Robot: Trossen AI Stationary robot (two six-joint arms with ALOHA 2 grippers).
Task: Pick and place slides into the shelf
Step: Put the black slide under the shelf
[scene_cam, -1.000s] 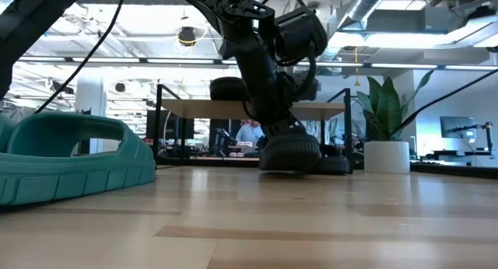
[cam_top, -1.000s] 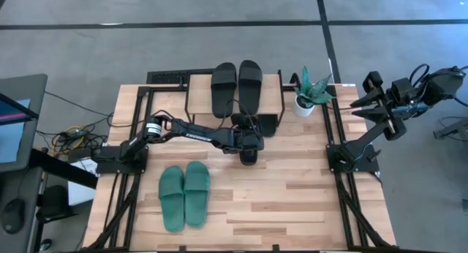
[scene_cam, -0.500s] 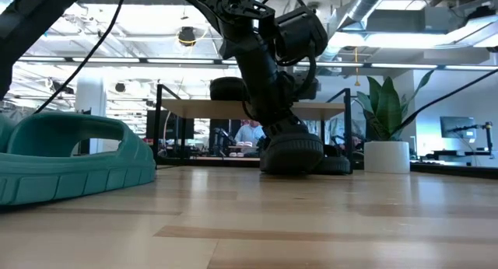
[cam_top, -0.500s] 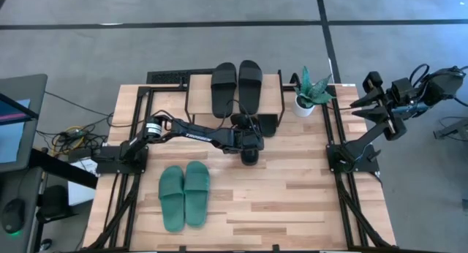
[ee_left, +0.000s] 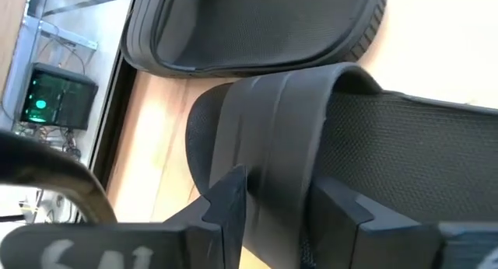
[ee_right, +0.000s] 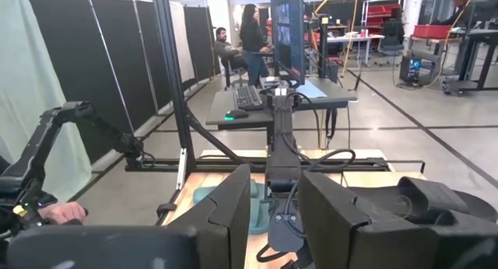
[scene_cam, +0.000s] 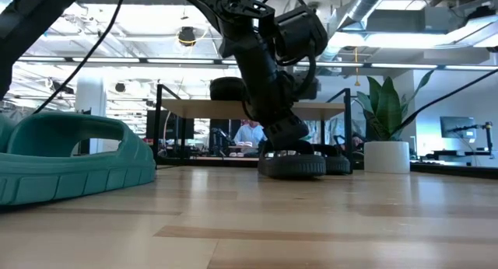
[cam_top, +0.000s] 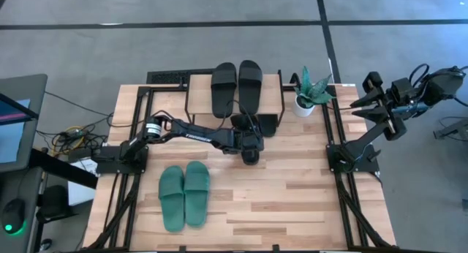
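My left gripper reaches to the table's middle, just in front of the shelf, and is part open around the strap of a black slide. That slide's sole lies on the table in the low view. Its black partner lies beside it, at the shelf's foot, and fills the top of the left wrist view. A second black pair lies on the shelf's plank. The green pair lies flat on the near left of the table. My right gripper is open, parked high off the table's right edge. My left gripper has the black slide's wide strap loose between its two fingers, one finger at each edge of the strap. The fingers come from above, slanting from the table's left. The slide rests with its sole on the table.
A potted plant stands at the shelf's right, near the far edge. The table's near right half is bare wood. Black frame rails run along both sides of the table. People sit at desks in the room beyond.
In the low view the black slide in my left gripper has come down from a raised, tilted pose to lie flat on the table. The gripper has opened slightly.
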